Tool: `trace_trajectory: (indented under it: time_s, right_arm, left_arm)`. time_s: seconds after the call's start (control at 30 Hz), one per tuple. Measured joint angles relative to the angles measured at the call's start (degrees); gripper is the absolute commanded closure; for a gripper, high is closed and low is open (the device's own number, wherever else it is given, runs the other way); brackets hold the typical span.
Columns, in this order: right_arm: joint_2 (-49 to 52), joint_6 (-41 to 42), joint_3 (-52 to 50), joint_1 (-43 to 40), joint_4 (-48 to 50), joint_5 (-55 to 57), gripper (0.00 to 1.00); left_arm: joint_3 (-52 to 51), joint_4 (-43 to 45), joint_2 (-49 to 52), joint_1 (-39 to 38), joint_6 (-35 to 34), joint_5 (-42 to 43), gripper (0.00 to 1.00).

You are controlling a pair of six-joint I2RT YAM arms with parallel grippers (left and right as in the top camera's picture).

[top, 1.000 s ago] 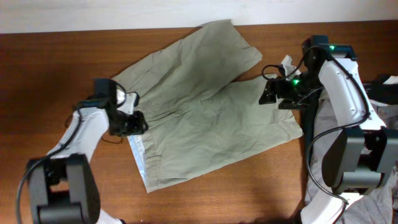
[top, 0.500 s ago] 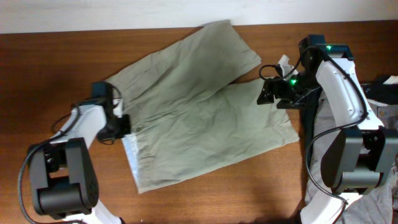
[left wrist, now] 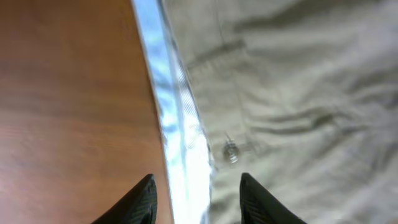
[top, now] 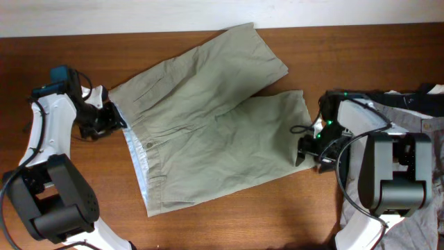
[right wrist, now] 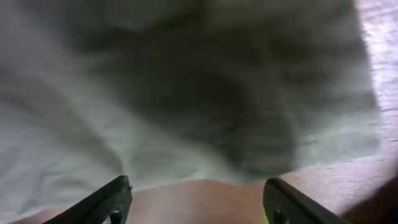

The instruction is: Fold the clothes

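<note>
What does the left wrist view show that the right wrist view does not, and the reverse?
Only the left wrist view: the light-blue waistband lining and a small round button. Only the right wrist view: a shadowed fabric edge. Both: the pale khaki cotton shorts, the brown wooden table, and an open hand, the left hand and the right hand.

1. My gripper [left wrist: 196, 208] stands partly open, with its dark fingertips [left wrist: 142, 200] low in view.
2. Between them runs the light-blue waistband lining [left wrist: 177, 134] of the khaki shorts [left wrist: 311, 87].
3. A small button [left wrist: 231, 151] sits just beside that lining.
4. The bare wooden table [left wrist: 68, 106] borders the waistband's outer edge.
</note>
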Motion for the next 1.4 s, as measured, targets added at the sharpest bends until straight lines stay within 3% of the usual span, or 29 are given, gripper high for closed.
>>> trace_trajectory:
  time_s: [0.07, 0.1, 0.23, 0.4, 0.63, 0.77, 0.87, 0.9, 1.03, 1.13, 1.23, 1.3, 1.4]
  right_arm:
    - [0.07, 1.18, -0.85, -1.38, 2.49, 0.50, 0.62]
    - [0.04, 1.81, -0.85, -2.05, 3.26, 0.52, 0.76]
    - [-0.39, 2.71, -0.83, -2.99, 7.02, -0.11, 0.96]
    - [-0.48, 1.44, -0.83, -2.99, 12.13, -6.36, 0.96]
    - [-0.48, 1.14, -0.85, -2.99, 12.39, -7.80, 0.96]
    - [-0.48, 1.16, -0.85, -2.99, 12.35, -7.91, 0.96]
    - [-0.48, 1.16, -0.85, -2.99, 12.37, -7.91, 0.96]
    - [-0.48, 1.16, -0.85, -2.99, 12.28, -7.91, 0.96]
    - [-0.48, 1.16, -0.85, -2.99, 11.52, -7.91, 0.96]
    - [-0.48, 1.14, -0.85, -2.99, 9.97, -9.44, 0.96]
    - [-0.48, 1.18, -0.85, -2.99, 8.44, -12.63, 0.95]
    - [-0.48, 0.96, -0.87, -2.82, 8.22, -14.10, 0.93]
    - [-0.48, -0.15, -0.90, -2.82, 8.28, -13.90, 0.91]
  left_arm:
    - [0.04, -4.02, 0.00, -0.57, 0.24, 1.07, 0.51]
    - [0.04, -5.42, 0.00, -1.07, 0.31, 1.18, 0.51]
    - [0.07, -12.74, 0.00, -6.38, 0.44, -1.62, 0.50]
    - [-2.62, -15.69, 0.00, -11.06, -3.54, -6.75, 0.53]
    - [-20.35, -13.90, 0.07, -11.10, -11.65, -7.56, 0.67]
    - [-25.70, -12.20, 0.07, -11.10, -13.33, -5.84, 0.68]
    - [-27.36, -7.08, 0.07, -11.10, -14.05, -5.44, 0.97]
    - [-27.41, -4.28, 0.07, -11.10, -15.02, -5.40, 0.99]
    - [-27.71, 1.88, -1.70, -11.17, -19.12, -5.18, 0.99]
    - [-27.04, 11.76, -4.04, -10.71, -20.87, -5.35, 0.99]
    - [-25.31, 18.49, -3.78, -5.90, -21.55, -6.45, 0.93]
    - [-22.51, 13.79, -2.23, -0.63, -21.49, -9.38, 0.90]
    - [-20.57, -2.47, -0.61, 4.44, -19.71, -13.25, 0.83]
